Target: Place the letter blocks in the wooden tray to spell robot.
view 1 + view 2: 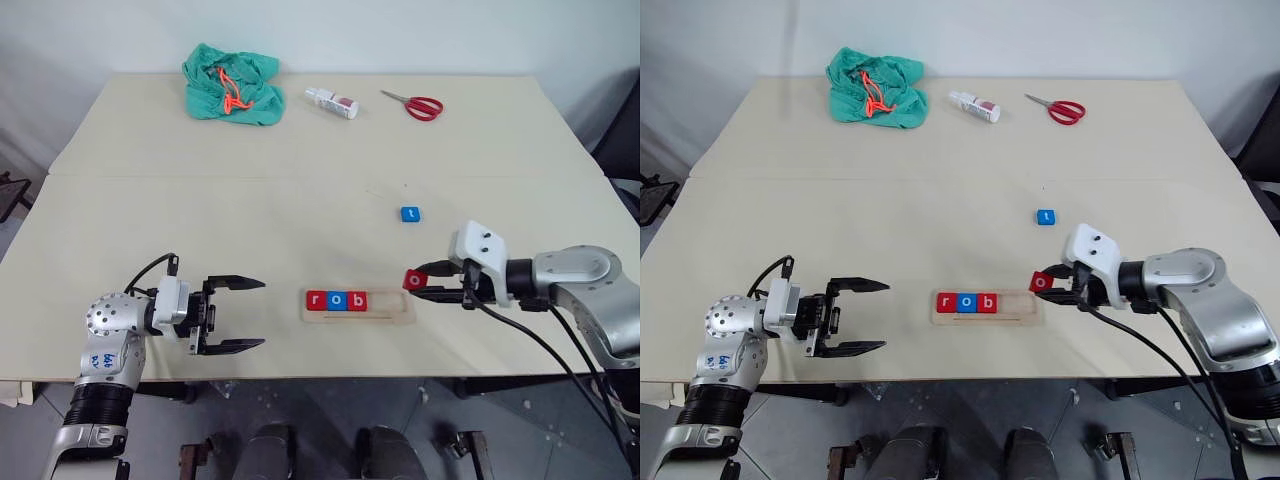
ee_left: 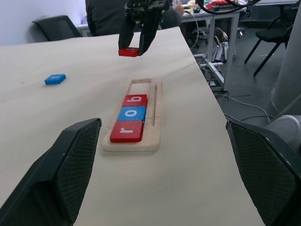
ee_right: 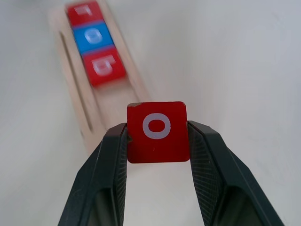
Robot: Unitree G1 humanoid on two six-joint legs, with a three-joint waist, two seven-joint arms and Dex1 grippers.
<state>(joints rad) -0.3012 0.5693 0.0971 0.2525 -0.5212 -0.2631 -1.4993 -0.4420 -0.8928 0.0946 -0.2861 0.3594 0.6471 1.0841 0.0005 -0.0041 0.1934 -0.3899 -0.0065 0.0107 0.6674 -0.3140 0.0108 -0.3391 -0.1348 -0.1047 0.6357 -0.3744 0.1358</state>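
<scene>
The wooden tray (image 1: 392, 312) lies near the table's front edge with three letter blocks in its left part: red r (image 1: 316, 300), blue o (image 1: 337, 300), red b (image 1: 357, 300). My right gripper (image 1: 416, 281) is shut on a red o block (image 3: 157, 131), held in the air just past the tray's right end. A blue t block (image 1: 410, 214) lies flat on the table behind the tray. My left gripper (image 1: 245, 314) hangs open and empty to the left of the tray, pointing at it.
At the table's far side lie a crumpled green cloth (image 1: 231, 84) with an orange cord, a small white bottle (image 1: 332, 102) and red-handled scissors (image 1: 415, 104). The left wrist view has chairs and a desk beyond the table's right end.
</scene>
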